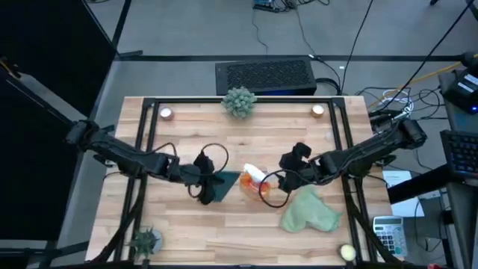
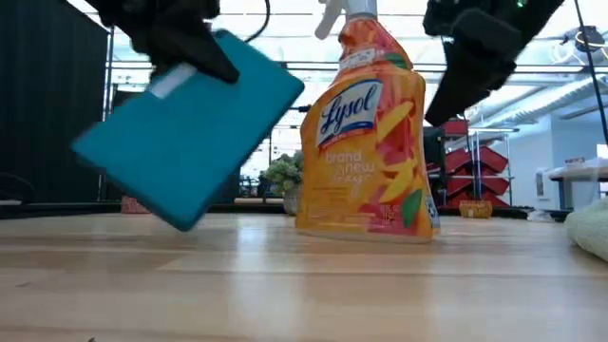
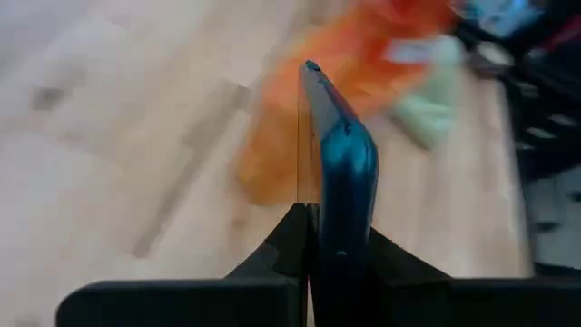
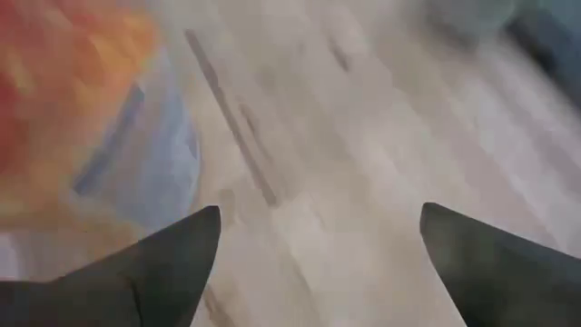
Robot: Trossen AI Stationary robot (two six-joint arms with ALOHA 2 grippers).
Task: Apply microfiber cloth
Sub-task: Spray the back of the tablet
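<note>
My left gripper point(image 1: 203, 181) is shut on a teal-backed tablet point(image 2: 190, 128), which shows edge-on in the left wrist view point(image 3: 338, 154). An orange Lysol spray bottle point(image 2: 366, 133) stands upright on the table just right of the tablet. My right gripper point(image 4: 320, 218) hovers open beside the bottle's right side point(image 1: 290, 166), with nothing between its fingers. The microfiber cloth point(image 1: 310, 211), pale sage green and rumpled, lies on the table toward the near edge from my right gripper. It also shows at the right edge of the low view point(image 2: 594, 228). My left gripper pinches the tablet between its two fingers, one on each flat face, at the tablet's upper edge point(image 2: 176, 76). The fingers come from the table's left, slanting down. The tablet hangs tilted, its lowest corner point(image 2: 180, 220) close to the table top.
Spiky green plants stand at the far middle point(image 1: 239, 101) and the near left corner point(image 1: 146, 240). Two small round lights point(image 1: 166, 113) point(image 1: 318, 110) sit near the far edge. A yellow ball point(image 1: 347, 252) lies near the right corner. Black frame rails point(image 1: 142, 149) border the table.
</note>
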